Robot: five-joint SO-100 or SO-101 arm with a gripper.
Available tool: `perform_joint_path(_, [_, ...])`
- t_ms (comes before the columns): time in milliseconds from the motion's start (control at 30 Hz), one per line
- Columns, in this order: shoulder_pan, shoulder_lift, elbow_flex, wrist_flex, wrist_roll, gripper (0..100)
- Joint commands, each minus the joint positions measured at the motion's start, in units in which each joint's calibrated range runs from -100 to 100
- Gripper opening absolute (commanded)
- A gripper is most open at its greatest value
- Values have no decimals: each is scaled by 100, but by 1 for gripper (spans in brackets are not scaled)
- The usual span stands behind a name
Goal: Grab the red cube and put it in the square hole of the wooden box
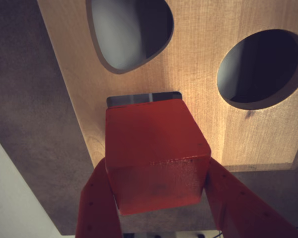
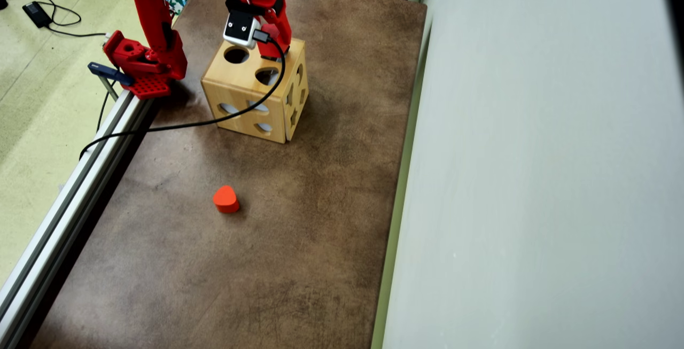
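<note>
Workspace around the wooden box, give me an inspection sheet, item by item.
Surface: brown mottled mat, bare apart from the items below.
Job's things: wooden box stands near the arm's base; red cube is held over the square hole, hiding most of it.
Clutter: one orange-red rounded-triangle block lies alone mid-mat.
Grippers: gripper has its jaws closed on the cube's sides, above the box's top face.
Cables: black camera cable drapes over the box and off the mat's left edge; another lead lies on the floor.
Surroundings: metal rail at left, pale wall at right.
</note>
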State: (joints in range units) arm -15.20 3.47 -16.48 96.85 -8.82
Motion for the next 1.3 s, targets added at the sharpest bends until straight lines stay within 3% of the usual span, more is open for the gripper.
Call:
perform_joint_path(0, [-25, -46, -195, 57, 54, 2])
perform_joint_path(100, [-25, -46, -186, 82, 117, 5])
perform_joint_path(400, [-33, -139, 136, 90, 122, 29])
perform_joint_path(900, [-33, -207, 92, 82, 122, 30])
perform_joint_path(1267, [-33, -4606, 199, 74, 313, 30])
